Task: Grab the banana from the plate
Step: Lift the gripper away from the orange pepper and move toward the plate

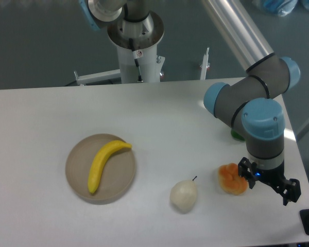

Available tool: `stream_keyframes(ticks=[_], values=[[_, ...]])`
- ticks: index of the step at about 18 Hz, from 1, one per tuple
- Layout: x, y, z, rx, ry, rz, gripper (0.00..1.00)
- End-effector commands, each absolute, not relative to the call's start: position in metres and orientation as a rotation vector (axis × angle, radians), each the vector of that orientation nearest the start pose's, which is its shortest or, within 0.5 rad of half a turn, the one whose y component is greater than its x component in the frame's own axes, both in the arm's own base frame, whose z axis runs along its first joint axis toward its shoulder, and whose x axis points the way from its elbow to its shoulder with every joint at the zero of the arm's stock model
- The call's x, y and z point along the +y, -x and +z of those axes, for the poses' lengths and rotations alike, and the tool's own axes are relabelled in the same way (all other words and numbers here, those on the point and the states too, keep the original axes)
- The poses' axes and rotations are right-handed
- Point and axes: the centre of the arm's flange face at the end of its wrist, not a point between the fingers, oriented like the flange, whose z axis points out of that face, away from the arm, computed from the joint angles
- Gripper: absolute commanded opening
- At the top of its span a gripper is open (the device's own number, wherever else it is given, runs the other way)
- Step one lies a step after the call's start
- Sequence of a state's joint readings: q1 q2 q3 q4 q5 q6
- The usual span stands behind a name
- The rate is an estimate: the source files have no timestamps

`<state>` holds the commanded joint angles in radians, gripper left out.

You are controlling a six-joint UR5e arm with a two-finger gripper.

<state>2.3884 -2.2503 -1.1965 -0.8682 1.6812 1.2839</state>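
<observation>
The banana (105, 163) lies on the plate (78, 181), running on a slant from its lower end near the plate's front left up to its tip at the upper right, where it reaches just past the rim. The plate sits on the left half of the white counter (51, 113). Nothing touches the banana except the plate.

To the right of the plate, apart from it, a pale pear (184, 195) with a short dark stem rests near the front of the counter. Further right lies a lumpy orange pepper (232, 178).

The gripper (268, 184) hangs at the right edge of the counter, well away from the plate. Its dark fingers are spread, one in line with the pepper's right side in the view and the other out to the right, and nothing is held between them. Whether the near finger truly touches the pepper cannot be told. Above the gripper the arm's grey wrist with blue caps (263, 119) bends back toward the base (136, 49) at the far side of the counter. A bit of something green (236, 135) shows behind the wrist, mostly hidden.
</observation>
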Motion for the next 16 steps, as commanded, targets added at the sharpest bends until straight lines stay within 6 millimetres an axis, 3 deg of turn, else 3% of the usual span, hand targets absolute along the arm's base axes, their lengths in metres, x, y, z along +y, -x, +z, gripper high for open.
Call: stream_keyframes(ticks=[6, 11, 14, 16], values=[[0.616, 0.478, 0.323, 0.651, 2.908, 0.603, 1.0], [0.614, 0.473, 0.328, 0.55, 2.907, 0.587, 1.0], [0.617, 0.448, 0.32, 0.439, 2.933, 0.546, 1.0], [0.617, 0.431, 0.337, 0.293, 2.925, 0.542, 1.0]])
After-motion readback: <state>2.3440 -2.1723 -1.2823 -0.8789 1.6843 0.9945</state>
